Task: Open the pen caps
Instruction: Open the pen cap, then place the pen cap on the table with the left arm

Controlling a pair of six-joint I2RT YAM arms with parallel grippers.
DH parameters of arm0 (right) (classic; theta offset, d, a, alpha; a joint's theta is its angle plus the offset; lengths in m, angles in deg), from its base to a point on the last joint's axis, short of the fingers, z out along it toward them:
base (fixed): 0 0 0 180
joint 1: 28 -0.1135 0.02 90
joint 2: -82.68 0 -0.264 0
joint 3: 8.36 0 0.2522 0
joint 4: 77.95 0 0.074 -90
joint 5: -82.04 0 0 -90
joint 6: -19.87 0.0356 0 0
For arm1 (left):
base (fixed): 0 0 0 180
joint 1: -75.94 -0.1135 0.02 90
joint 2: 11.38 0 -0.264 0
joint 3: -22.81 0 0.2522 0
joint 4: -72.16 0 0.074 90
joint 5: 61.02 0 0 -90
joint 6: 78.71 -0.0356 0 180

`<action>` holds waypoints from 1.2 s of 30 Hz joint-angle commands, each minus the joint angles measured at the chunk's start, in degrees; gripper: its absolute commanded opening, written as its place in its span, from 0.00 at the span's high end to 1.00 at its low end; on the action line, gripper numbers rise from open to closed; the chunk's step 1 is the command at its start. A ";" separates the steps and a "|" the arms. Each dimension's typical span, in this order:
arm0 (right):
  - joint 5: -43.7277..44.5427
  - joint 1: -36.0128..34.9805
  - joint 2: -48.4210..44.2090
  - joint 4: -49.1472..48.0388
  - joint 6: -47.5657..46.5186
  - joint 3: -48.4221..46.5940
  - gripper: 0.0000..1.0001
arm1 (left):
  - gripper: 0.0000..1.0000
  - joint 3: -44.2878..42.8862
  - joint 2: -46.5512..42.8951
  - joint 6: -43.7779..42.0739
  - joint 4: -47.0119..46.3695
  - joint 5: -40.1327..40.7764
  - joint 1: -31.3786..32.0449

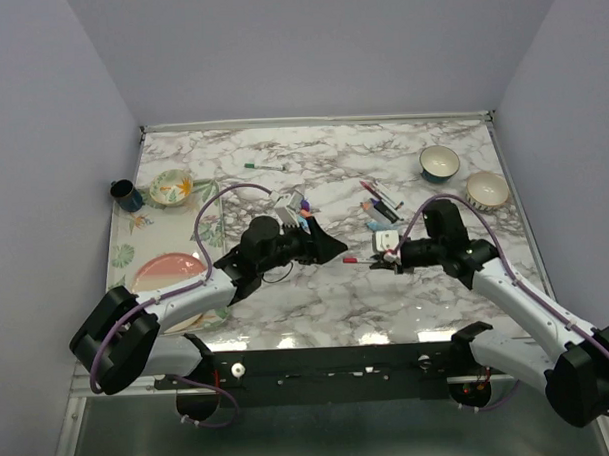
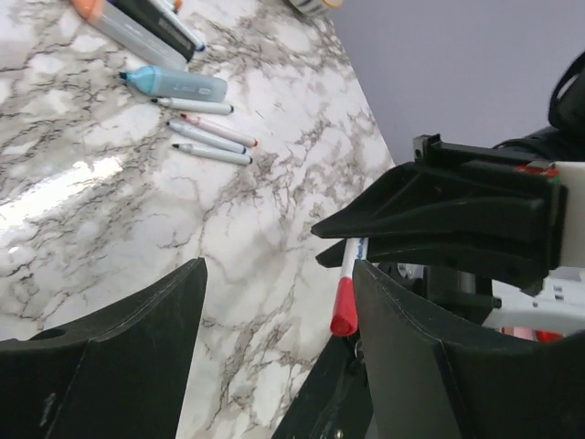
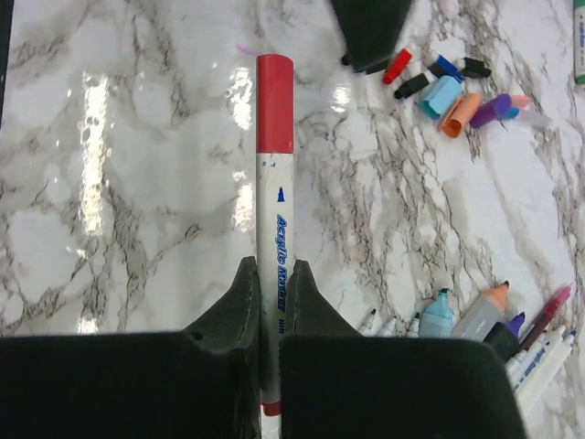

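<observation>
Over the surface's [image 1: 317, 308] middle, right gripper [image 3: 270, 283] pinches a pen [image 3: 277, 229], left gripper [image 2: 279, 270] gapes empty; misaligned closing could slip off its red cap [image 3: 274, 101].

Table [image 3: 137, 183] white marble, grey veins. Pen [image 3: 275, 238] white, red cap [image 3: 274, 101]. Loose caps [image 3: 454, 114] red, black, blue, orange, purple.

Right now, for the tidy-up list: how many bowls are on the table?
3. A teal-sided cream bowl far right, a tan bowl just beside it, and a floral bowl far left next to the dark cup. The arms could hide others.
</observation>
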 commanded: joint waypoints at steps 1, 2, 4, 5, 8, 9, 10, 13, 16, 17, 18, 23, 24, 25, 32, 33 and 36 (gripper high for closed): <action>2.47 0.30 4.37 -3.86 20.40 -5.60 0.99 | 0.27 2.16 0.20 7.97 -12.96 10.62 1.36; 2.56 0.30 5.85 -3.60 21.29 -6.13 0.99 | 0.27 2.07 0.46 8.50 -13.68 12.45 1.71; 2.38 0.30 6.66 -3.33 23.22 -7.10 0.99 | 0.28 1.37 1.51 9.65 -15.26 13.87 2.42; 2.47 0.30 7.09 -3.42 23.58 -7.19 0.99 | 0.29 1.02 1.95 10.78 -15.53 14.92 2.59; 2.64 0.30 7.01 -4.12 24.90 -7.27 1.00 | 0.33 -0.04 3.71 12.19 -16.84 15.81 3.30; 2.73 0.30 6.84 -4.21 25.25 -7.27 1.00 | 0.35 -0.39 4.59 12.46 -17.11 15.81 3.47; 2.91 0.30 6.83 -4.56 25.43 -7.27 0.99 | 0.36 -0.48 5.03 12.90 -17.46 15.81 3.56; 4.05 0.30 6.83 -5.52 26.83 -7.27 1.00 | 0.39 -0.39 6.09 13.95 -17.90 15.81 4.00; 5.89 0.48 7.18 -6.93 28.59 -7.27 1.00 | 0.40 0.13 6.53 14.57 -19.04 18.00 4.44; 6.16 0.48 7.27 -7.11 28.94 -7.36 0.99 | 0.40 0.14 6.61 14.57 -19.13 18.27 4.79; 6.42 0.48 7.19 -7.37 29.64 -7.28 0.99 | 0.40 0.05 6.88 14.66 -19.22 18.53 4.79; 7.83 0.66 7.27 -9.31 31.14 -6.92 0.99 | 0.45 -1.00 8.37 15.45 -19.31 18.97 5.32; 8.27 0.74 7.36 -9.57 31.32 -6.92 0.99 | 0.47 -1.44 8.90 15.63 -19.31 18.89 5.49; 8.97 0.74 7.36 -9.75 31.67 -6.92 1.00 | 0.50 -1.62 9.07 15.71 -19.05 18.97 5.67; 8.97 1.18 7.54 -10.19 32.28 -6.75 0.99 | 0.59 -2.41 10.30 16.33 -18.25 20.82 6.64; 8.97 1.10 7.62 -10.19 32.28 -6.75 0.99 | 0.61 -2.76 10.39 16.50 -18.17 21.34 6.64; 8.54 1.18 7.80 -10.01 32.29 -6.83 1.00 | 0.79 -3.03 10.66 16.68 -18.08 21.96 6.72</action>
